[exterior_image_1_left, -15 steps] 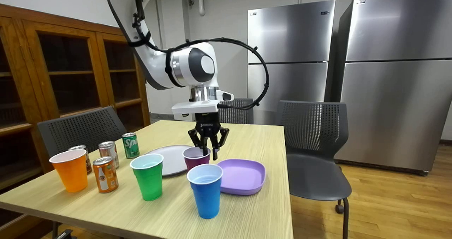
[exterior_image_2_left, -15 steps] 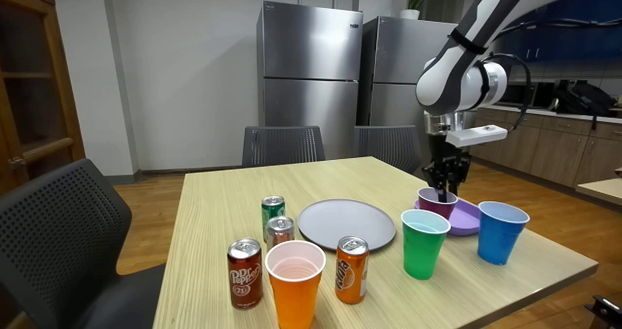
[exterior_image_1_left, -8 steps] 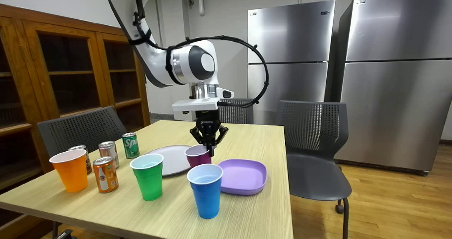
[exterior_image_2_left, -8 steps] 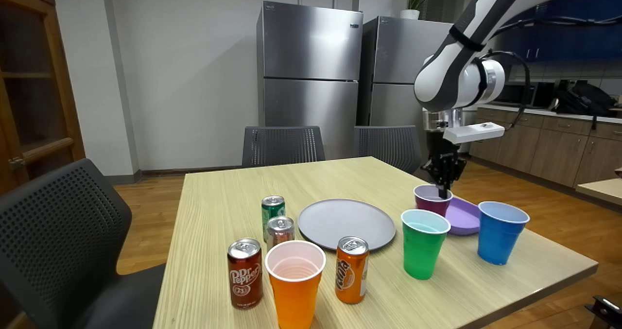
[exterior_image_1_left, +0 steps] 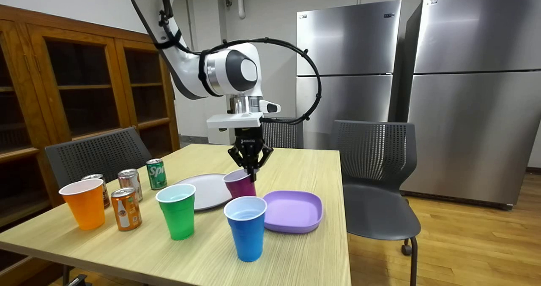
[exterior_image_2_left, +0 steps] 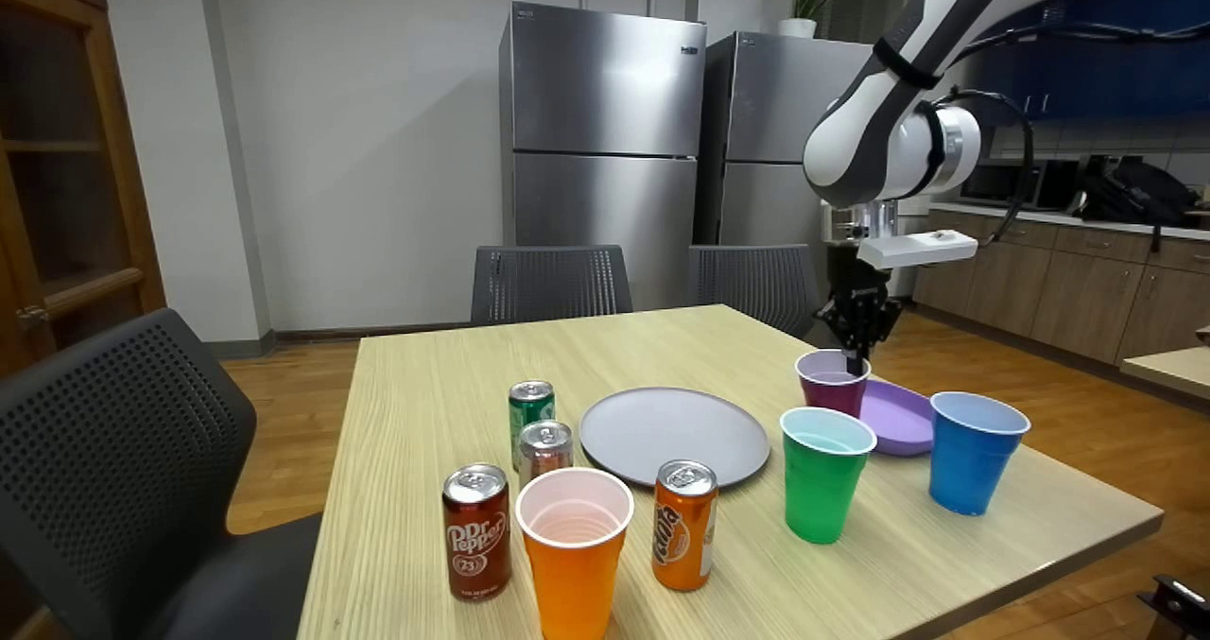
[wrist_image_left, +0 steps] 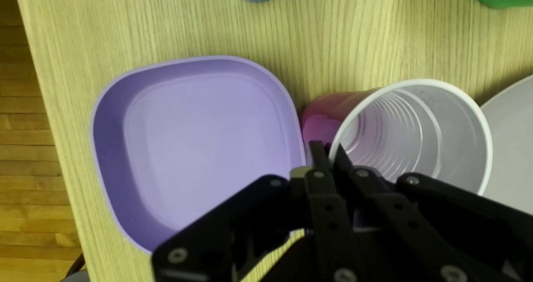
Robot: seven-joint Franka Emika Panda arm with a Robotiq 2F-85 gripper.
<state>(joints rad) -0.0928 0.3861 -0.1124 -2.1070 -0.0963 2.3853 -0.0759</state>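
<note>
My gripper (wrist_image_left: 330, 153) is shut on the rim of a maroon cup (exterior_image_1_left: 242, 189), one finger inside the wall and one outside. The cup leans over, its white inside (wrist_image_left: 416, 123) open toward the wrist camera. In both exterior views its base is hidden behind other cups, so whether it touches the table I cannot tell. A purple square dish (wrist_image_left: 200, 140) lies right beside the cup, against or very near its lower wall. On the cup's opposite side is a flat grey plate (exterior_image_2_left: 671, 432).
A blue cup (exterior_image_1_left: 246, 235) and a green cup (exterior_image_2_left: 822, 489) stand in front of the maroon cup. Farther along are an orange cup (exterior_image_2_left: 577, 574), an orange can (exterior_image_2_left: 684, 536), a Dr Pepper can (exterior_image_2_left: 476, 541) and a Sprite can (exterior_image_1_left: 157, 175). Chairs (exterior_image_1_left: 372, 159) surround the table.
The jaws have closed on the cup's rim. Gripper and cup have since risen a little, the cup has tilted, and the purple dish has slid slightly away from the cup.
</note>
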